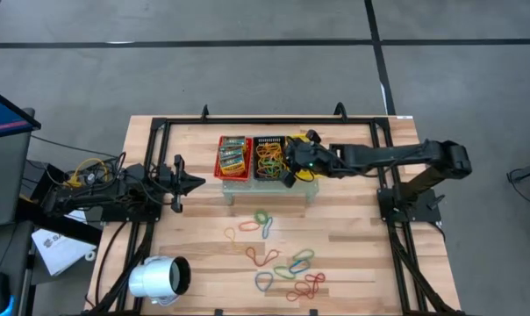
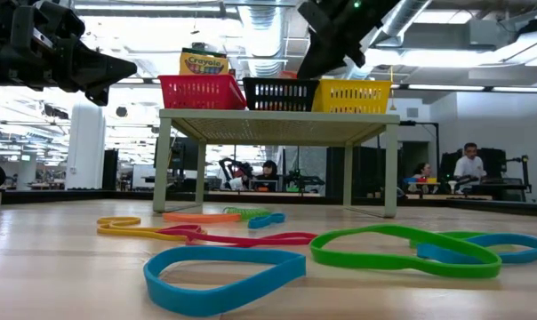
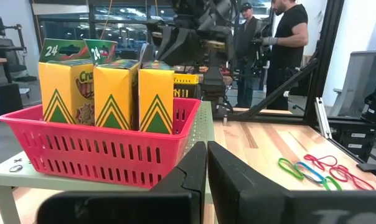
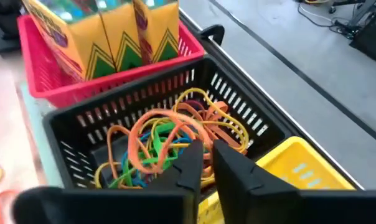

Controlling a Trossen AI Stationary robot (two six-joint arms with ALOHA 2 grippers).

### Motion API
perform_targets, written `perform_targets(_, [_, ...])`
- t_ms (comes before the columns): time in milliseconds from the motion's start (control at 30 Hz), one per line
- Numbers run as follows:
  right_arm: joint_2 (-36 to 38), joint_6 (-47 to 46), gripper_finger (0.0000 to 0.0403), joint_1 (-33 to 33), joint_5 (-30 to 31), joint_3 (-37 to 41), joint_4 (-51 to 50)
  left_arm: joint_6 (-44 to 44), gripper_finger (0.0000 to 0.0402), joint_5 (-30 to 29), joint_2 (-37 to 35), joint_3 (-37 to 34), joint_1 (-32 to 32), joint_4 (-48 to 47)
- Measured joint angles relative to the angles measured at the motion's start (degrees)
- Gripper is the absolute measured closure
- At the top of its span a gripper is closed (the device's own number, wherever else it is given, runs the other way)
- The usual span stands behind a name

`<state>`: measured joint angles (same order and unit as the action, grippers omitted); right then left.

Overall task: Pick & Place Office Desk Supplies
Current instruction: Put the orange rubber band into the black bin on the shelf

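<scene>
Wooden table, plastic mesh baskets, rubber bands

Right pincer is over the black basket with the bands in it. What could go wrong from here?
1. The right pincer sits low over the tangled rubber bands in the black basket; pulling away could snag a loop and drag it out.
2. Many bands lie overlapped on the table, so a later grasp may lift several.

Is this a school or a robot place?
Probably a robot lab or workshop. Two robot arms work at a framed wooden table, people stand in the room behind it, and the low view shows more desks and pipes on the ceiling.
</scene>
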<state>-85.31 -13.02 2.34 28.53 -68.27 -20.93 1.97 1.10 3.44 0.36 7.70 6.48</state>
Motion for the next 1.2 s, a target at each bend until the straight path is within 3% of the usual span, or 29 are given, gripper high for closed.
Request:
perform_targets(667, [-0.06,-0.49,0.0213,-2.60,0.01,0.00,0.69,-0.01,0.0394,0.00,0.00,0.00,-0.02,0.00])
perform_targets(967, [-0.86,-4.06,0.0200,-11.75,-0.44,-0.01,2.59,-0.01,0.0394,0.02,0.00,0.00,0.00,0.02])
perform_targets(1200, [-8.72,-8.11,0.0202,-20.72,-0.13,-0.04,10.83,0.00,0.0394,0.00,0.07,0.00,0.00,0.03])
